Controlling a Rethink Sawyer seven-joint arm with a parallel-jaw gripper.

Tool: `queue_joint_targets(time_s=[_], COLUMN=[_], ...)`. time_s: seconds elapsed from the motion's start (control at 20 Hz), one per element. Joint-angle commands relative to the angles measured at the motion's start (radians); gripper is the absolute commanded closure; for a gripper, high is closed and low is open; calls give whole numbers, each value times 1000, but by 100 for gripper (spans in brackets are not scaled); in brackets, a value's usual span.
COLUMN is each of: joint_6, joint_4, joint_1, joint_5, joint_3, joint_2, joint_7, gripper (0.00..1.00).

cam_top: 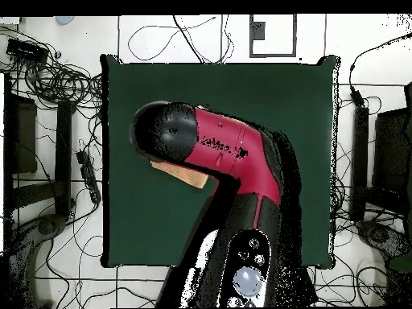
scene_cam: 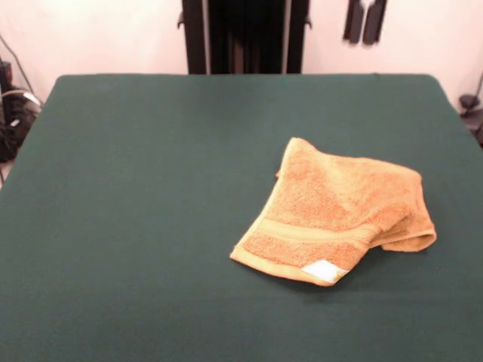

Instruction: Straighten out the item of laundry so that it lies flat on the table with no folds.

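Note:
The orange-tan towel (scene_cam: 336, 215) lies crumpled on the right half of the green table (scene_cam: 151, 188). Its upper part is folded over on itself and its right edge curls under. Its white care tag (scene_cam: 324, 270) shows at the near corner. In the overhead view the red and black arm covers the towel (cam_top: 183, 173), and only one corner peeks out on the table (cam_top: 273, 105). My gripper (scene_cam: 364, 20) shows only as two black fingertips at the top edge, high above the table behind the towel. The fingertips stand apart and hold nothing.
The robot's black pedestal (scene_cam: 245, 36) stands at the table's far side. Cables and black gear (scene_cam: 15, 113) lie off the left edge. Cables (cam_top: 56, 80) run over the floor around the table. The towel sits about a hand's width from the table's right edge.

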Motion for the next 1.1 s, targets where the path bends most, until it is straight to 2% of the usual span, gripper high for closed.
queue_joint_targets(time_s=[0.05, 0.5, 0.7, 0.75, 1.1], joint_6=[-212, -360, -371, -376, -384], joint_4=[30, 18, 6, 2, -2], joint_1=[-36, -76, -80, -78, -81], joint_5=[-18, -6, -15, -18, -24], joint_3=[146, 207, 211, 206, 208], joint_2=[195, 275, 285, 287, 290], joint_7=[170, 159, 146, 148, 142], gripper=[100, 100, 100, 0, 0])
